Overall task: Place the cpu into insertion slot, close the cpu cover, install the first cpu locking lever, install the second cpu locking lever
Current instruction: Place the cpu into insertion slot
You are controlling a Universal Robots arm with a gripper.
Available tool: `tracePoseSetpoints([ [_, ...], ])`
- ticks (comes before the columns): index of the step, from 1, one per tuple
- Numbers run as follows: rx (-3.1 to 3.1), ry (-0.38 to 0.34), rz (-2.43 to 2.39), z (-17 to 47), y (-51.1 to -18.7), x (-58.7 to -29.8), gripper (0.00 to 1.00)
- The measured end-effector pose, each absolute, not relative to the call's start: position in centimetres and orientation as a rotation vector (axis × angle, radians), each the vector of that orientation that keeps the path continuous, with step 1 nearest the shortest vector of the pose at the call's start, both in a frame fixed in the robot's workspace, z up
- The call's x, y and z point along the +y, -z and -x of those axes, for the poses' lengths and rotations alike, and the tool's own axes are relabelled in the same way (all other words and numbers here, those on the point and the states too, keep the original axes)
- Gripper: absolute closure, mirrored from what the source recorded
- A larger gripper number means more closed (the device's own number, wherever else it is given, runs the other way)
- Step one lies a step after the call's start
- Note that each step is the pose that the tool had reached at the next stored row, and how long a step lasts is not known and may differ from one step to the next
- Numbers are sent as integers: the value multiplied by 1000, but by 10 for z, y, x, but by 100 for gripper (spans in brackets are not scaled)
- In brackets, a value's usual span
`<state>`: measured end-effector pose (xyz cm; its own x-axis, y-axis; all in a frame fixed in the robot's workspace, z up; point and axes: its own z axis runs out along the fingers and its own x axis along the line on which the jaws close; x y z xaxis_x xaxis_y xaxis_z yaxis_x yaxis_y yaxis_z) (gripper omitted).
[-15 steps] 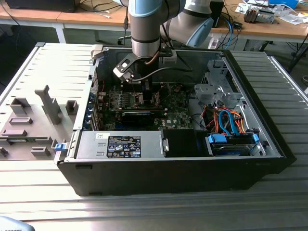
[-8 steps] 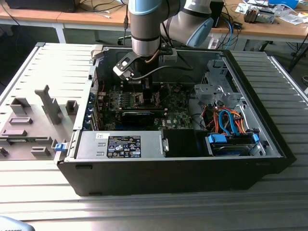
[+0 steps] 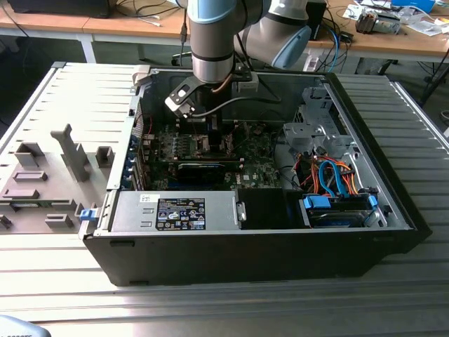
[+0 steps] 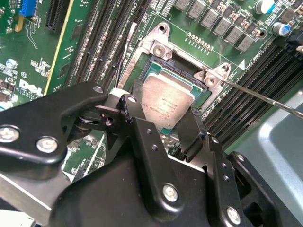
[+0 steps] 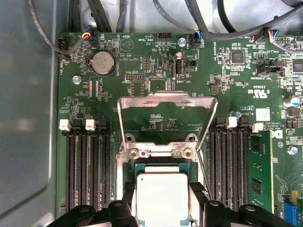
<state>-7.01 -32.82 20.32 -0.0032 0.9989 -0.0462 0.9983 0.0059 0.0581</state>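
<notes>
In both wrist views the cpu [image 5: 162, 196] [image 4: 166, 104], a flat silver-grey square, lies in the insertion slot [image 4: 182, 71], whose dark rim shows around it. My gripper [image 5: 162, 201] [image 4: 165, 113] straddles the chip, one black finger [image 5: 129, 196] against each of two opposite edges, shut on it. The cpu cover [image 5: 165, 100], a thin silvery frame, stands swung up and open just beyond the slot. Two thin wire levers [image 4: 265, 97] [image 4: 125, 52] stick out beside the socket, unlatched. In the exterior view the arm reaches down into the open computer case over the green motherboard [image 3: 252, 151].
Black memory slots [image 5: 83, 165] [image 5: 227, 165] flank the socket on both sides. A coin battery [image 5: 100, 63] and cables [image 5: 208, 28] lie past the cover. The exterior view shows the case walls [image 3: 210, 260], a drive bay with orange and blue cables [image 3: 337, 182], and grey fixtures [image 3: 42, 175] at its left.
</notes>
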Motion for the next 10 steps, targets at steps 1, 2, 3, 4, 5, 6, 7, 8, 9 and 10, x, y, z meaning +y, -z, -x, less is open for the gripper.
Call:
tracePoseSetpoints([
  [1,2179,-13,-2160,70,-203,-328,47],
  [2,2182,-14,-2157,70,-203,-328,47],
  [3,2186,-14,-2153,70,-203,-328,47],
  [4,2186,-15,-2152,70,-203,-328,47],
  [5,2186,-15,-2152,70,-202,-328,47],
  [6,2186,-15,-2152,70,-202,-328,47],
  [7,2186,-14,-2152,70,-202,-328,47],
  [8,2186,-14,-2152,70,-201,-328,47],
  [9,2186,-14,-2152,70,-201,-328,47],
  [10,2186,-14,-2152,70,-200,-328,47],
])
